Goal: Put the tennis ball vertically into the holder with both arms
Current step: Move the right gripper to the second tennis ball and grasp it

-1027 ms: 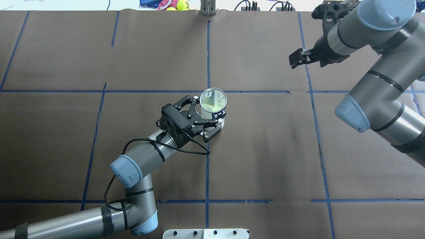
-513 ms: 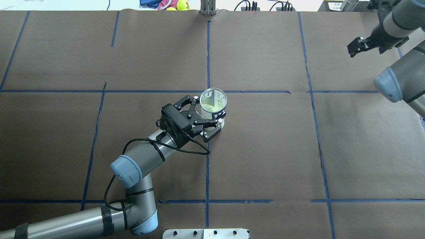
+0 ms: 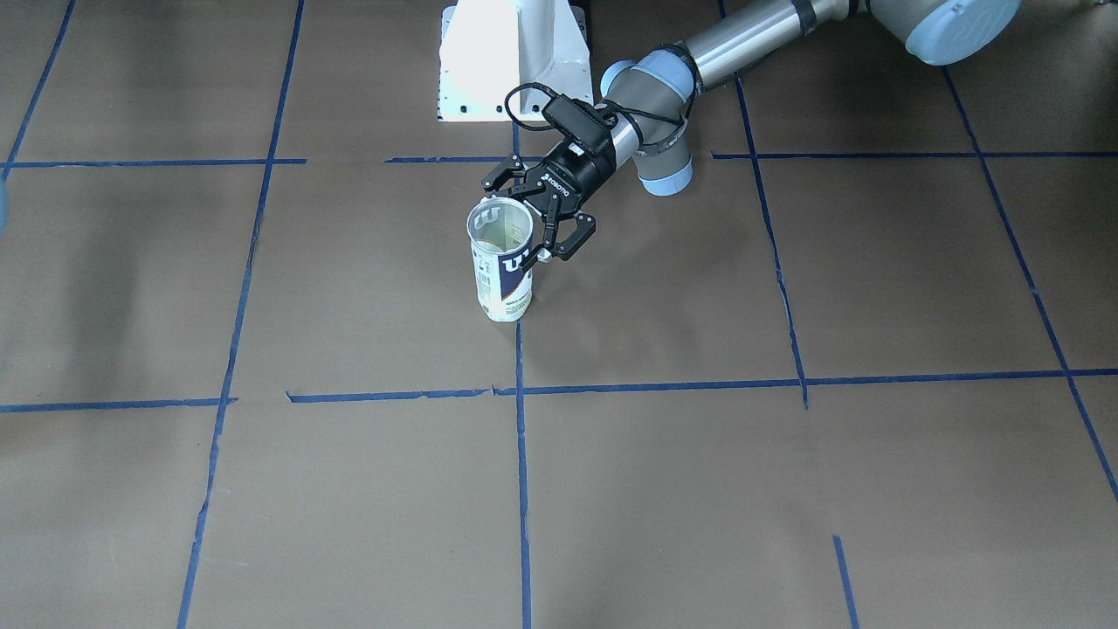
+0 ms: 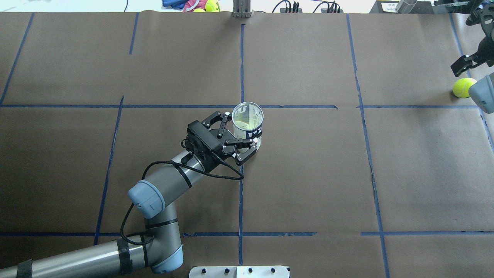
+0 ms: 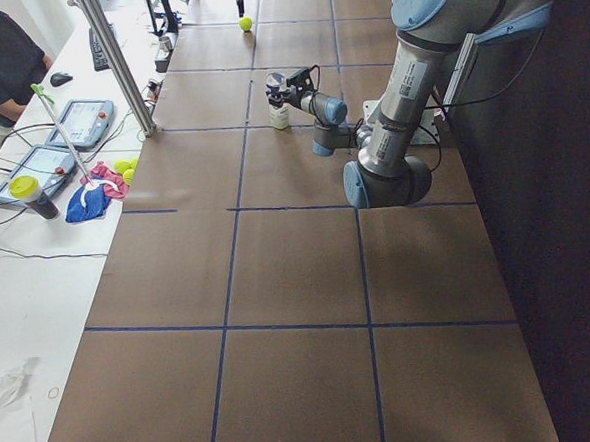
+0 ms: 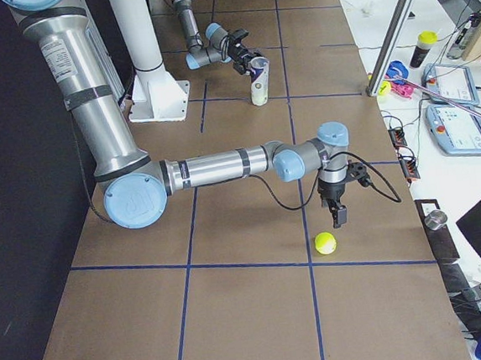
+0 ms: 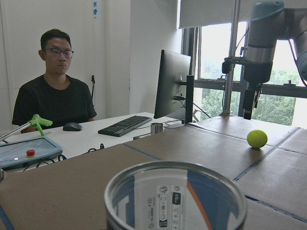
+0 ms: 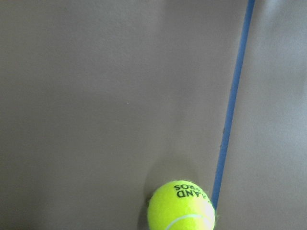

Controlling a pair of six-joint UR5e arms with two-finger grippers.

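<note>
The holder (image 4: 248, 122), a clear plastic cylinder with a bright metal rim and a navy-and-white printed label, stands upright near the middle of the worktop (image 4: 308, 173), its round mouth open to the top. The worktop is covered in matt brown paper, ruled into large rectangles by blue tape (image 4: 241, 58); the holder sits just beside a crossing of two strips. The left pincer (image 4: 241, 129), black and angular with linked metal fingers, is clamped on the holder's upper wall from the side, one finger on each flank. A pale yellow-green tint shows low inside the clear wall; what causes it cannot be told. The left arm (image 4: 170, 181) is a smooth grey-silver tube with rounded light blue joint caps, and a thin black cable (image 4: 193, 172) loops loosely beside its wrist. The tennis ball (image 4: 463, 87), a fuzzy bright yellow-green sphere with black lettering and a curved white seam, lies on the paper well apart from the holder, toward the robot's right end of the worktop and just beside a tape strip. The right pincer (image 6: 339, 218) hangs pointing down near the ball, above it and not touching it; its fingers are apart. The right arm (image 6: 214, 167) stretches low and nearly level over the paper.
</note>
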